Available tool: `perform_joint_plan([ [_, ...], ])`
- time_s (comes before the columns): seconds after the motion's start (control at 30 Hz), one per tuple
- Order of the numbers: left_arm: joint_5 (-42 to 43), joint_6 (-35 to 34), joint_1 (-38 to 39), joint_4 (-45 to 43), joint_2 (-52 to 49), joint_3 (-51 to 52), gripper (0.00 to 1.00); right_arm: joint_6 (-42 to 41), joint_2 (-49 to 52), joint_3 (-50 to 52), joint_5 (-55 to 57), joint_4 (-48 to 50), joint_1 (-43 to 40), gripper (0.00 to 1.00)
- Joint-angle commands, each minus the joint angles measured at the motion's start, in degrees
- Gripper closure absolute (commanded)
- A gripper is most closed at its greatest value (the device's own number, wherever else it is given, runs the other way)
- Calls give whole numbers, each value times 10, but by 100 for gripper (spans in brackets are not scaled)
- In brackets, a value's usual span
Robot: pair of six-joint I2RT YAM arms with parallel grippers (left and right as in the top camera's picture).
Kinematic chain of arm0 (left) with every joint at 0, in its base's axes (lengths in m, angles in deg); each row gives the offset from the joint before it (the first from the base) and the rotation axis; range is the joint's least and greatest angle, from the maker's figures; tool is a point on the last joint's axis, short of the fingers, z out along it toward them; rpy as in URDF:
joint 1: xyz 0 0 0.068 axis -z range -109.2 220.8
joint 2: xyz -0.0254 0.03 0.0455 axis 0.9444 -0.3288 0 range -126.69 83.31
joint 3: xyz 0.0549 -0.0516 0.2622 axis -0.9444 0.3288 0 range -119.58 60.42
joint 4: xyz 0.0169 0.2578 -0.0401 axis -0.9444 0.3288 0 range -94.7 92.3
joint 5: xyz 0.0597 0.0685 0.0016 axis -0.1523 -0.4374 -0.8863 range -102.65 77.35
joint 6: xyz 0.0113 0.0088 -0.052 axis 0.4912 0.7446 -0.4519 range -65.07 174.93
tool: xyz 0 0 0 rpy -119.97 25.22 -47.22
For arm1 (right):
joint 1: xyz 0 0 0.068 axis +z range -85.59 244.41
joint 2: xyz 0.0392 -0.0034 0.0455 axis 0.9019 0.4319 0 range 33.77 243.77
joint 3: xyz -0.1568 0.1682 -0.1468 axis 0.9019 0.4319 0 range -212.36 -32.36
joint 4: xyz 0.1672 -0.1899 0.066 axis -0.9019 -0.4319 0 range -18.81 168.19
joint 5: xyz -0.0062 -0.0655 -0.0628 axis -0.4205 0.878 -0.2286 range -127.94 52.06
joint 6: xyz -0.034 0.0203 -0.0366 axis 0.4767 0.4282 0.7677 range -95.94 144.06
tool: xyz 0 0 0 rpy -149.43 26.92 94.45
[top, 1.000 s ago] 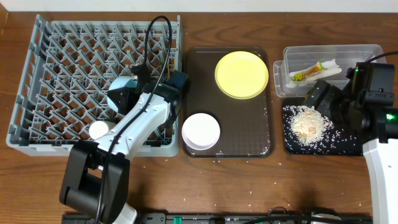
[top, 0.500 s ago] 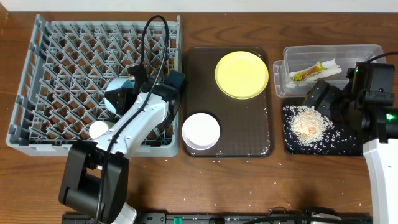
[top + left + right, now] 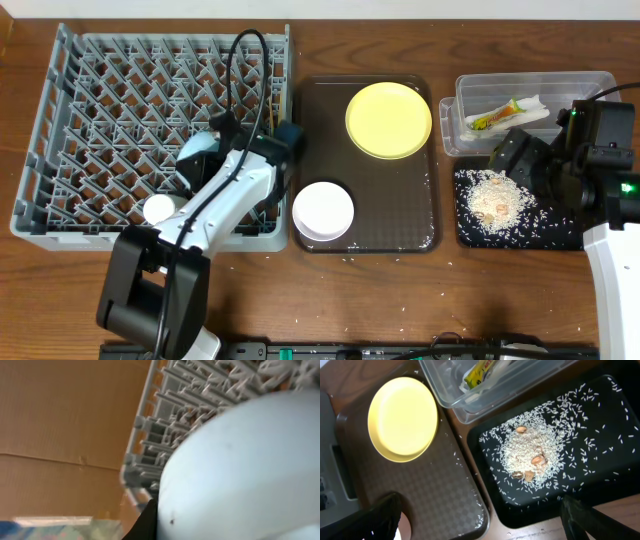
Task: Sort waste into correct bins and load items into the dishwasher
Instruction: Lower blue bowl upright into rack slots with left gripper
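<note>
Well inside rack point(image 3: 60, 120) walls, left claw point(image 3: 212, 143) clamps light blue bowl point(image 3: 190, 160); right claw point(image 3: 485, 519) spread wide.

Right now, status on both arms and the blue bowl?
Left gripper shut on light blue bowl, over dish rack. Right gripper open above black tray. White cup nearby in rack.

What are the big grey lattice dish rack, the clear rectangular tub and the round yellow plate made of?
Grey lattice dish rack: likely moulded plastic, matte, with uniform pegs. Clear rectangular tub: thin transparent plastic; the snack wrapper shows through its wall. Round yellow plate: smooth, slightly glossy; plastic or glazed ceramic, cannot tell.
</note>
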Motion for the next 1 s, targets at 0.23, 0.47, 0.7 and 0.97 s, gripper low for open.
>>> perform_joint_plan([
  [0.23,-24,-166,-7,89,25,-31,93,3,-2,2,2,-1,5,1],
  [0.47,-16,-167,-43,-2,25,-31,93,3,-2,2,2,-1,5,1],
  [0.7,-2,-165,-40,-29,5,-30,93,3,-2,2,1,-1,5,1],
  [0.97,-8,-127,-33,-26,-23,-31,92,3,-2,2,1,-1,5,1],
])
